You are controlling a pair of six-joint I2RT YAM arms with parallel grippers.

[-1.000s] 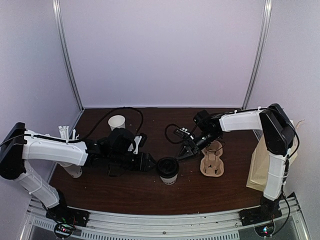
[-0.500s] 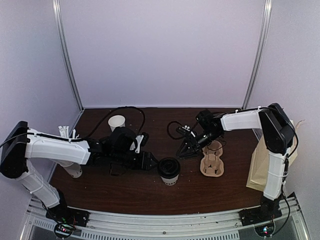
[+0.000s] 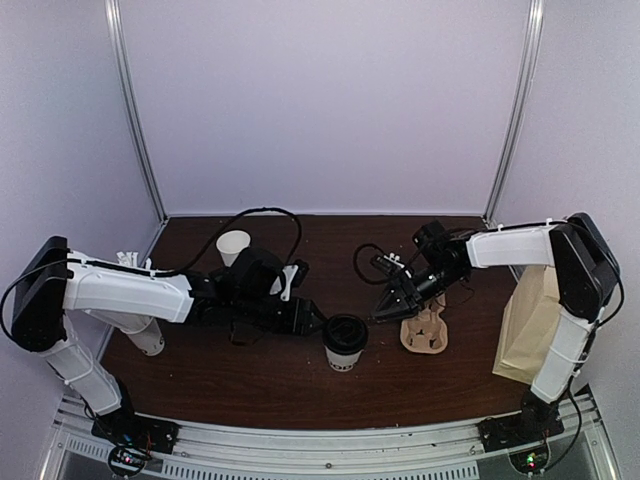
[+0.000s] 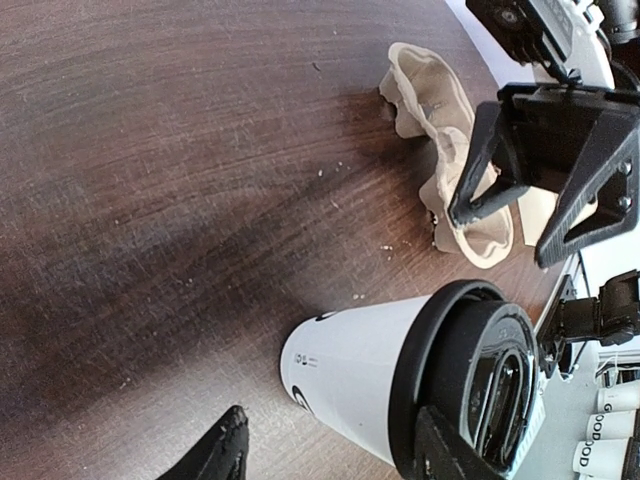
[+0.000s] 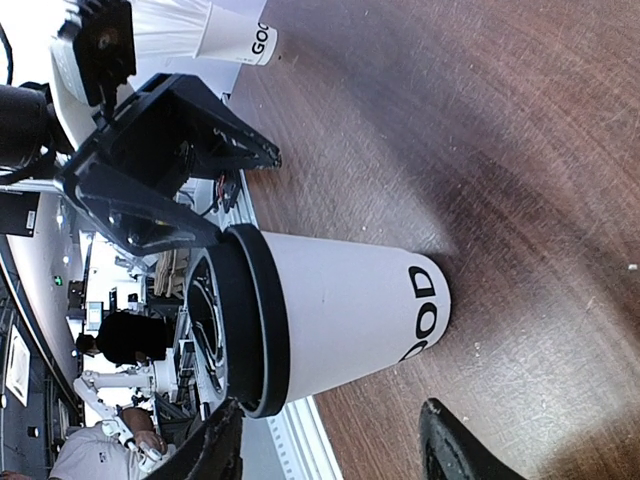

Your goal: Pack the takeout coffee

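Note:
The takeout coffee [image 3: 343, 342], a white paper cup with dark print and a black lid, stands upright on the brown table near the front middle. My left gripper [image 3: 312, 322] is open just left of it. In the left wrist view the cup [image 4: 365, 365] stands ahead between the open fingers, with one fingertip [image 4: 447, 452] in front of the lid. My right gripper [image 3: 384, 306] is open and empty just right of and behind the cup. The right wrist view shows the cup [image 5: 340, 310] ahead of its open fingers, not touching them.
A brown moulded-pulp cup carrier [image 3: 423, 328] lies right of the cup. A brown paper bag [image 3: 528, 320] stands at the right edge. An empty white cup [image 3: 233, 245] stands at the back left. A cup of straws [image 3: 130, 262] is partly hidden behind the left arm.
Both arms have shifted to the right. The left gripper has closed in on the cup's left side, and the right gripper has drawn back toward the carrier. The cup has moved a little to the right.

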